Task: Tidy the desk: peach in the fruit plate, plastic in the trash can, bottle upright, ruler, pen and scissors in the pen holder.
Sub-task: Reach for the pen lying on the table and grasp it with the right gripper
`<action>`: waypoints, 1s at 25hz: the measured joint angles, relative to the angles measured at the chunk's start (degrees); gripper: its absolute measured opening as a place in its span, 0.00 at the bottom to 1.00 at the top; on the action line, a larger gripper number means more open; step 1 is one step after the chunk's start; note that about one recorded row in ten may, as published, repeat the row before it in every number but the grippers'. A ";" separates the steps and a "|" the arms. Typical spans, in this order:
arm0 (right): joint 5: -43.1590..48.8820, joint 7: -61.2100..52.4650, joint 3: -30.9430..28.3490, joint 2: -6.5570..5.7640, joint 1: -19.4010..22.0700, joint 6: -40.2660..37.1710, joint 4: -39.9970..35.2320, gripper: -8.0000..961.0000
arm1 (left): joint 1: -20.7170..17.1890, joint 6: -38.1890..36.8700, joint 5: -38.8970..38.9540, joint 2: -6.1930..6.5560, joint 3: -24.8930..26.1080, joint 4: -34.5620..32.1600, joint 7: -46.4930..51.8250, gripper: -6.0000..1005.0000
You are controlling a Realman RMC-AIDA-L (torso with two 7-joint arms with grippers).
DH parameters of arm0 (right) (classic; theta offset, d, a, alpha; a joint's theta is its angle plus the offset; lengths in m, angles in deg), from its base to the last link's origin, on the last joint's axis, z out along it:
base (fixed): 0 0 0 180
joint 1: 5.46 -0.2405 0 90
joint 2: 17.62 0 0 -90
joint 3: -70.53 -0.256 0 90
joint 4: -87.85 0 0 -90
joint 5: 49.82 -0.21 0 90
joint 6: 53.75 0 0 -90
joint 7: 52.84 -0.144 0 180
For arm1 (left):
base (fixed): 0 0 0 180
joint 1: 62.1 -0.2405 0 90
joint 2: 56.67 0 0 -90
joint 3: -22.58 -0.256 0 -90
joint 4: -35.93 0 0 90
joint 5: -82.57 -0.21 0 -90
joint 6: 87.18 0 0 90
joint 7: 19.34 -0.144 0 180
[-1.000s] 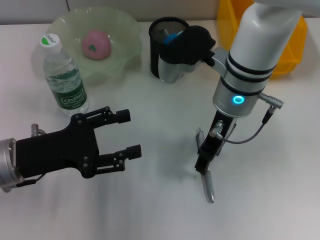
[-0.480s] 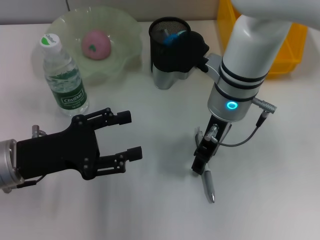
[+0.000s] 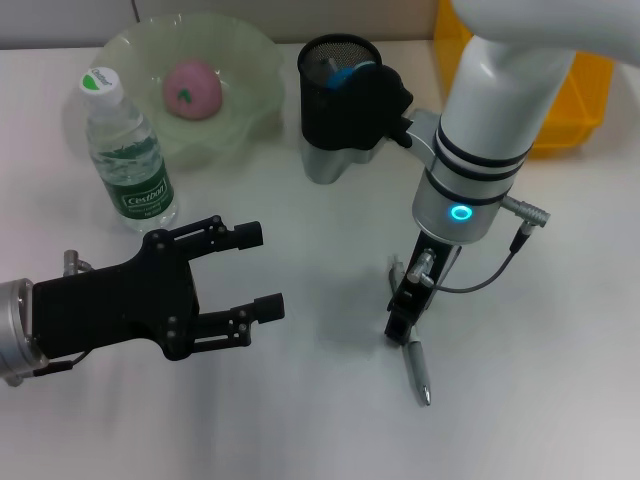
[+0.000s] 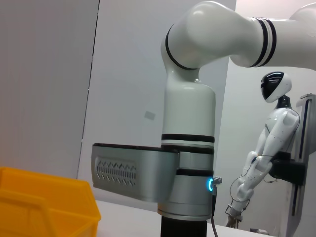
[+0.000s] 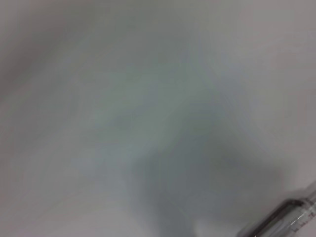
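Observation:
A grey pen [image 3: 416,372] lies on the white table near the front; part of it also shows in the right wrist view [image 5: 291,217]. My right gripper [image 3: 400,325] points down with its tip just at the pen's middle. The black mesh pen holder [image 3: 335,55] stands at the back, with something blue [image 3: 345,76] inside and my right arm's side box partly in front of it. The pink peach [image 3: 192,88] lies in the green fruit plate [image 3: 250,60]. The bottle [image 3: 125,155] stands upright. My left gripper [image 3: 265,268] is open and empty at the front left.
A yellow bin [image 3: 580,100] stands at the back right, behind my right arm; it also shows in the left wrist view [image 4: 39,202]. The left wrist view shows my right arm [image 4: 187,148] from the side.
My right arm has barely moved. The pen has stayed in place. The left arm has not moved.

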 joint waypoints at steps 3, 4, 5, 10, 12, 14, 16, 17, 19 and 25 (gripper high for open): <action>-0.08 -0.04 1.56 0.00 0.09 0.19 -0.74 0.55 | 0.00 -0.06 0.00 0.06 0.01 0.00 0.00 0.78; -0.12 -0.07 2.02 0.00 0.13 0.33 -0.85 0.53 | 0.00 -0.06 0.00 0.09 0.12 0.00 0.00 0.78; -0.12 -0.07 2.02 0.00 0.13 0.33 -0.85 0.51 | 0.00 -0.06 0.00 0.09 0.12 0.00 0.00 0.78; -0.15 -0.10 2.13 0.00 0.01 0.50 -0.91 0.41 | 0.05 -0.06 0.00 0.09 0.22 0.00 0.00 0.78; -0.16 -0.10 2.14 0.00 -0.10 0.50 -0.93 0.37 | 0.07 -0.06 0.00 0.10 0.31 0.00 0.00 0.78; -0.17 -0.10 2.18 0.00 -0.21 0.50 -0.94 0.33 | 0.09 -0.06 0.00 0.13 0.39 0.00 0.00 0.78; -0.17 -0.10 2.21 0.00 -0.24 0.50 -0.94 0.32 | 0.09 -0.06 0.00 0.13 0.39 0.00 0.00 0.79; -0.17 -0.10 2.36 0.00 -0.27 0.51 -0.93 0.31 | 0.19 -0.06 0.00 0.15 0.44 0.00 0.01 0.79; -0.30 -0.10 3.15 0.00 -0.34 0.51 -0.93 0.29 | 0.33 -0.07 0.00 0.17 0.44 0.00 0.16 0.79; -0.35 -0.10 3.49 0.00 -0.41 0.41 -0.98 0.22 | 0.43 -0.12 0.00 0.18 0.44 0.01 0.30 0.79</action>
